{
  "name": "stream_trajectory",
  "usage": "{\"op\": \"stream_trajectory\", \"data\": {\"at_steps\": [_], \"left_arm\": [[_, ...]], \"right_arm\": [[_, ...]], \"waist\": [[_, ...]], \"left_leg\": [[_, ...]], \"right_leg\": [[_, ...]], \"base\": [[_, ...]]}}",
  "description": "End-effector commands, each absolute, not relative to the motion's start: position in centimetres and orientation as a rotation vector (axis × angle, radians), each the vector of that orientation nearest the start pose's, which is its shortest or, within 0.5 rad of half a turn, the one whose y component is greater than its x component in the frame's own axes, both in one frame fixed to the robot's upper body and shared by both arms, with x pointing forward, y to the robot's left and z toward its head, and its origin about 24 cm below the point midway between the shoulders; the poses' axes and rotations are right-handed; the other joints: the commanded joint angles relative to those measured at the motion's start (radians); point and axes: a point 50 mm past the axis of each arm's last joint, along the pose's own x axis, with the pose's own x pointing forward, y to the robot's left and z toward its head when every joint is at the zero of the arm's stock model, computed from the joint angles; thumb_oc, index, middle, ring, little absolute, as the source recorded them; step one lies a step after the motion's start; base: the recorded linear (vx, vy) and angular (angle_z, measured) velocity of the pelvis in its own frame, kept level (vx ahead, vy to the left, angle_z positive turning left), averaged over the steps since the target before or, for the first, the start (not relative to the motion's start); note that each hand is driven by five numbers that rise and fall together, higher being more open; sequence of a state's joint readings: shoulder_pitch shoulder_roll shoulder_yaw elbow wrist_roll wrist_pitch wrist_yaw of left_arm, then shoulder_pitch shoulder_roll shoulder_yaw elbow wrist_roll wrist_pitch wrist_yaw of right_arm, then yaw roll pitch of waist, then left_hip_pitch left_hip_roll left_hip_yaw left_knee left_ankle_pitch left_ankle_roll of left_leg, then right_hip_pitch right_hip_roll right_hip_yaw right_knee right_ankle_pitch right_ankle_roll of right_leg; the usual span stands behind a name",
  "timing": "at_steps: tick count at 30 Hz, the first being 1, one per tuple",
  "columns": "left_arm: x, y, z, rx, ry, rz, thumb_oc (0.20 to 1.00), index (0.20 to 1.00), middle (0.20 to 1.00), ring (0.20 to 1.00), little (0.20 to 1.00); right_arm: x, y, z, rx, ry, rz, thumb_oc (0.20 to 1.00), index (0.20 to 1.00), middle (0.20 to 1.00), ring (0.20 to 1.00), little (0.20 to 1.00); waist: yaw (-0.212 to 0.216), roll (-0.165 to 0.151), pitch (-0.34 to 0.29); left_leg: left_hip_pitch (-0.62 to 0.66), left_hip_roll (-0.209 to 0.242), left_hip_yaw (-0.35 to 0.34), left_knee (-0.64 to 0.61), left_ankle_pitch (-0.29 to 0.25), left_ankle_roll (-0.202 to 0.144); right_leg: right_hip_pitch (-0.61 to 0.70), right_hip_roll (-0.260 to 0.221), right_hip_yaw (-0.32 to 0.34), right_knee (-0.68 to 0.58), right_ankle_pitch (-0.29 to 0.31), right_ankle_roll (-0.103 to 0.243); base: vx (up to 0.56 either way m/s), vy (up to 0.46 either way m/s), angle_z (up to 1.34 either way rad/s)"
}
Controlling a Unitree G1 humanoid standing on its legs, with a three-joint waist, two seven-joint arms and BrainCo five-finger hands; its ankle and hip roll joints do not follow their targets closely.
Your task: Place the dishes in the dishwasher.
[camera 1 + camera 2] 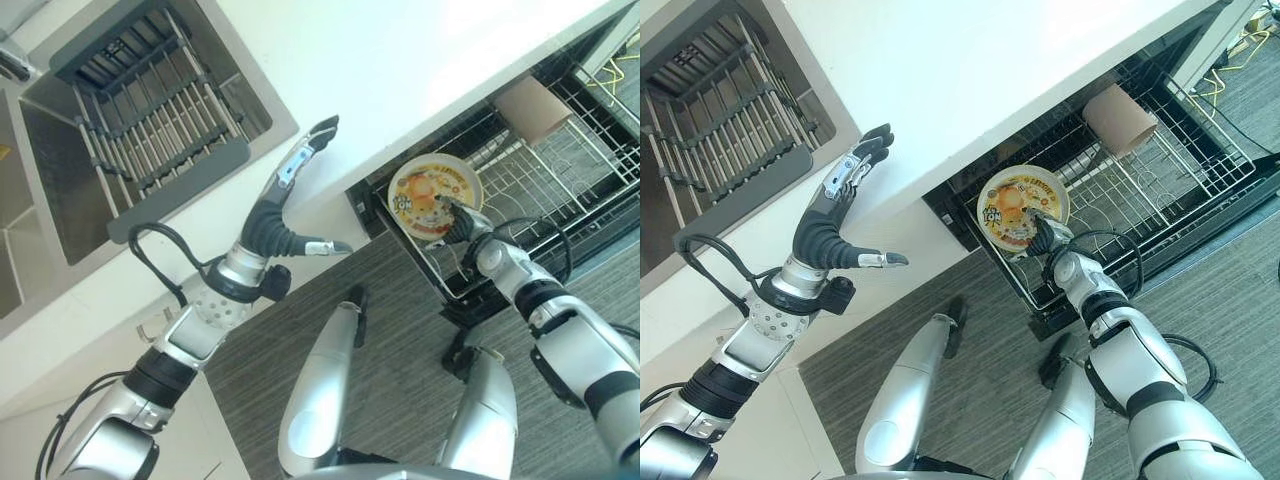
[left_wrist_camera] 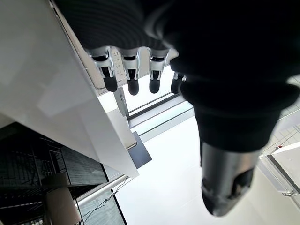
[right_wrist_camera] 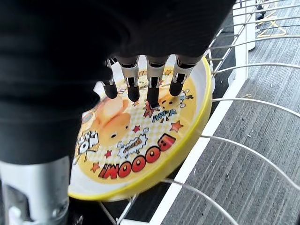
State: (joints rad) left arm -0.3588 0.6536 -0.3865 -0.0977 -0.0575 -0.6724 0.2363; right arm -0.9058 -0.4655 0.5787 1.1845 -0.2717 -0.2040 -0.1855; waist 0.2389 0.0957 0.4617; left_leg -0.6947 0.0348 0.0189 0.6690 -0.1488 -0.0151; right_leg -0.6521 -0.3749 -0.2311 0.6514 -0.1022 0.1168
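The plate [image 3: 140, 140] looks like glossy plastic, yellow-rimmed, with a smooth printed cartoon face. The rack [image 1: 560, 150], right of frame, is thin wire, white-coated in parts and dark in others. The counter [image 1: 400, 70] across the top is smooth, matt white. The sink [image 1: 60, 190], upper left, looks like brushed metal. The floor [image 1: 400, 330] below is grey with a fine ribbed grain.

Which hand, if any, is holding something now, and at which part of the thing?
The right hand is open at the yellow plate, not holding it, fingers on the printed face, over the dishwasher rack. The left hand is open, holding nothing.
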Motion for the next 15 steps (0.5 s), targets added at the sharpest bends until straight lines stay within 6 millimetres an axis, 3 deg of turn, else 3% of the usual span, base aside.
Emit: {"op": "stream_trajectory", "data": {"at_steps": [1, 2, 6, 9, 10, 15], "left_arm": [[25.7, 14.3, 18.9, 0.342, -0.999, -0.305, 1.0, 1.0, 1.0, 1.0, 1.0], [25.6, 14.6, 18.8, 0.349, -0.995, -0.28, 1.0, 1.0, 1.0, 1.0, 1.0], [25.0, 15.4, 18.3, 0.368, -0.984, -0.212, 1.0, 1.0, 1.0, 1.0, 1.0], [24.2, 16.6, 18.1, 0.383, -0.966, -0.133, 1.0, 1.0, 1.0, 1.0, 1.0], [23.9, 17.2, 18.0, 0.386, -0.95, -0.099, 1.0, 1.0, 1.0, 1.0, 1.0], [23.3, 18.3, 17.7, 0.391, -0.923, -0.057, 1.0, 1.0, 1.0, 1.0, 1.0]], "right_arm": [[37.6, -21.8, 7.3, -0.89, 0.035, -0.064, 1.0, 1.0, 1.0, 1.0, 1.0], [37.7, -21.4, 8.8, -0.765, -0.052, -0.134, 1.0, 1.0, 1.0, 1.0, 1.0], [36.3, -19.4, 10.9, -0.608, -0.193, -0.171, 1.0, 1.0, 1.0, 1.0, 1.0], [33.0, -18.0, 12.5, -0.51, -0.352, -0.162, 1.0, 1.0, 1.0, 1.0, 1.0], [31.3, -18.1, 12.9, -0.493, -0.405, -0.156, 1.0, 1.0, 1.0, 1.0, 1.0], [28.9, -18.8, 13.8, -0.489, -0.446, -0.156, 1.0, 1.0, 1.0, 1.0, 1.0]], "waist": [[-0.021, 0.048, 0.058], [-0.033, 0.038, 0.058], [-0.07, 0.009, 0.058], [-0.119, -0.017, 0.058], [-0.143, -0.028, 0.058], [-0.169, -0.045, 0.058]], "left_leg": [[0.019, 0.004, -0.012, -0.101, 0.069, 0.015], [0.028, 0.011, -0.008, -0.107, 0.066, 0.012], [0.031, 0.023, -0.001, -0.106, 0.06, 0.009], [0.038, 0.037, 0.008, -0.104, 0.056, 0.01], [0.052, 0.046, 0.014, -0.108, 0.056, 0.008], [0.108, 0.068, 0.029, -0.137, 0.06, -0.002]], "right_leg": [[-0.014, 0.034, 0.013, 0.09, -0.015, -0.014], [-0.003, 0.04, 0.018, 0.075, -0.013, -0.012], [-0.004, 0.052, 0.034, 0.072, -0.013, -0.012], [-0.01, 0.069, 0.062, 0.078, -0.02, -0.008], [-0.003, 0.076, 0.075, 0.075, -0.023, -0.004], [0.048, 0.078, 0.089, 0.03, -0.014, 0.008]], "base": [[0.02, 0.052, -0.02], [0.01, 0.038, -0.03], [0.02, 0.043, -0.12], [0.04, 0.086, -0.24], [0.04, 0.102, -0.34], [0.03, 0.048, -0.22]]}}
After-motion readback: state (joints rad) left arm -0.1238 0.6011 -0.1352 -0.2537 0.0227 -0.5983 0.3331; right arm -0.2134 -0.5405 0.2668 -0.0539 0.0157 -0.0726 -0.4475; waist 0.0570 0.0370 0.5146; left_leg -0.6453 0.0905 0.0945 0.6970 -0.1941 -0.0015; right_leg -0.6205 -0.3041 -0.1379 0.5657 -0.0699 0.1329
